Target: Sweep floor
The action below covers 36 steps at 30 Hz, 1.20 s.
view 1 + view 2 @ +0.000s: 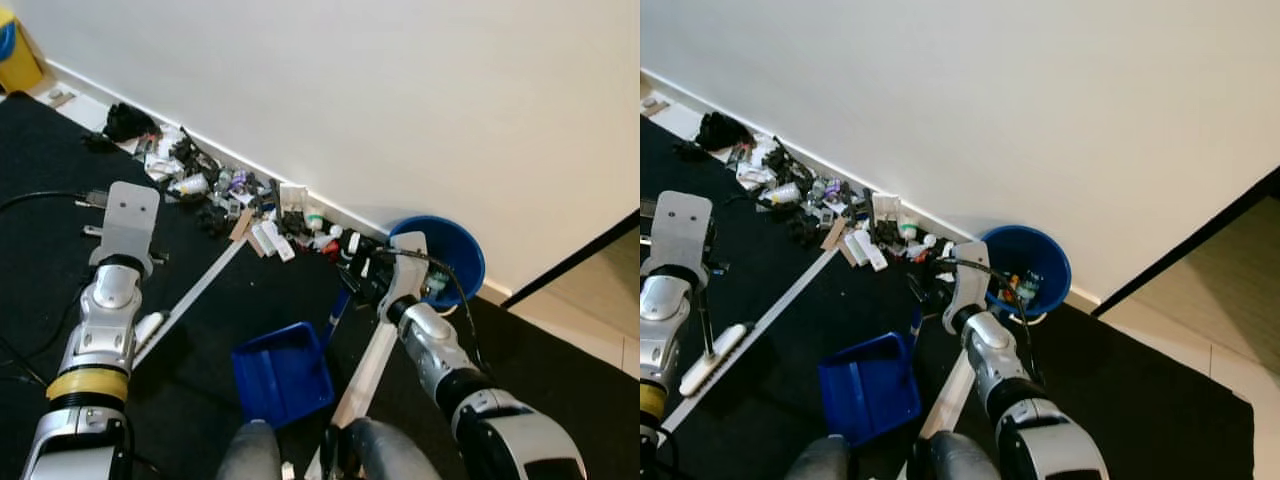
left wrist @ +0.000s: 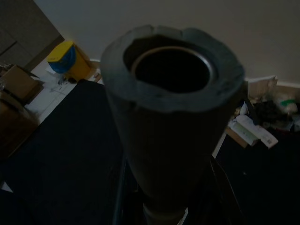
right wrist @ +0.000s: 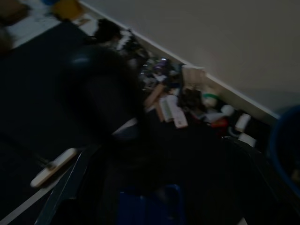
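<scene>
A line of litter (image 1: 235,200) lies along the wall's foot on the dark floor (image 1: 40,250), running toward a blue bucket (image 1: 455,250). A blue dustpan (image 1: 283,372) sits near the robot's feet. The left gripper (image 2: 161,206) seems to be closed around a dark foam-sleeved pole (image 2: 171,117), though the view is dim. The right gripper (image 1: 365,275) is by the bucket; I cannot tell its state.

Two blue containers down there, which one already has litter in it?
The round blue bucket against the wall, by the right arm: small items show inside it. The square blue dustpan on the dark carpet nearer the robot looks bare inside.
</scene>
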Tool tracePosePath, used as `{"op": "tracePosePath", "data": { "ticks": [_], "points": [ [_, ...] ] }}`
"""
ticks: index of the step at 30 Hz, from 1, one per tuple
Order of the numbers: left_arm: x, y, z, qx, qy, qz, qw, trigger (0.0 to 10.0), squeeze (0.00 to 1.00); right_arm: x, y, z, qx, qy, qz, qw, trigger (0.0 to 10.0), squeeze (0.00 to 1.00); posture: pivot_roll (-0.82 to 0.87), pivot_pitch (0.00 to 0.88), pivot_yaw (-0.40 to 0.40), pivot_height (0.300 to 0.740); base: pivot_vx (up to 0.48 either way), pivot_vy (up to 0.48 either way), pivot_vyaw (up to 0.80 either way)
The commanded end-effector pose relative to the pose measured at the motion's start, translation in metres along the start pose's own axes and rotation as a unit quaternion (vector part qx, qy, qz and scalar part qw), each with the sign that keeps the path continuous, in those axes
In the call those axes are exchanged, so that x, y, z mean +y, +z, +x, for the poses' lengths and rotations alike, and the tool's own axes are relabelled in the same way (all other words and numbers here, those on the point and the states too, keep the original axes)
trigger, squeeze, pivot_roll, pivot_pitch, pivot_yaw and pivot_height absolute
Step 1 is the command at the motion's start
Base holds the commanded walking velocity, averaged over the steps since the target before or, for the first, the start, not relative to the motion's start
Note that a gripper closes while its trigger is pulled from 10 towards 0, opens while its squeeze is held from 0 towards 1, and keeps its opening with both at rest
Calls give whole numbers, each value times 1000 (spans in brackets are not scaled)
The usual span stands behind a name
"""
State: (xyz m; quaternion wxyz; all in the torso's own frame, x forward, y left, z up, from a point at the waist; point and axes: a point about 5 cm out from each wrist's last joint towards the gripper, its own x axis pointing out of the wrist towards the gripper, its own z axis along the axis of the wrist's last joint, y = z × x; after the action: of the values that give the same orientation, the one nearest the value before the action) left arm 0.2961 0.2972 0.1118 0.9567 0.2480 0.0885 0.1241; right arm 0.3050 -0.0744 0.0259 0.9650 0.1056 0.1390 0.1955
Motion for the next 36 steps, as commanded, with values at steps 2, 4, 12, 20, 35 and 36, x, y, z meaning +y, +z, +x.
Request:
{"op": "tracePosePath", "data": {
  "ticks": [2,4,12,20,35,36],
  "points": [
    [9,6,-1,-11,6,20,1000,10000,0,1,-2,1,11,-14,10,1000,10000,0,242,128,-133,740,0,0,0],
    [10,6,-1,-10,6,20,1000,10000,0,3,-3,2,13,-12,6,1000,10000,0,245,134,-132,740,0,0,0],
    [11,7,-3,-9,8,23,1000,10000,0,10,-2,4,6,1,12,1000,10000,0,252,140,-132,740,0,0,0],
    [12,8,-3,-9,6,17,1000,10000,0,20,4,8,-15,25,1,1000,10000,0,252,141,-132,740,0,0,0],
    [6,8,-5,-8,-4,18,1000,10000,0,35,10,11,-36,67,-35,996,10000,0,252,148,-129,740,0,0,0],
    [6,8,-5,-7,-5,18,1000,10000,0,36,10,11,-34,70,-37,996,10000,0,255,147,-131,740,0,0,0]
  ]
}}
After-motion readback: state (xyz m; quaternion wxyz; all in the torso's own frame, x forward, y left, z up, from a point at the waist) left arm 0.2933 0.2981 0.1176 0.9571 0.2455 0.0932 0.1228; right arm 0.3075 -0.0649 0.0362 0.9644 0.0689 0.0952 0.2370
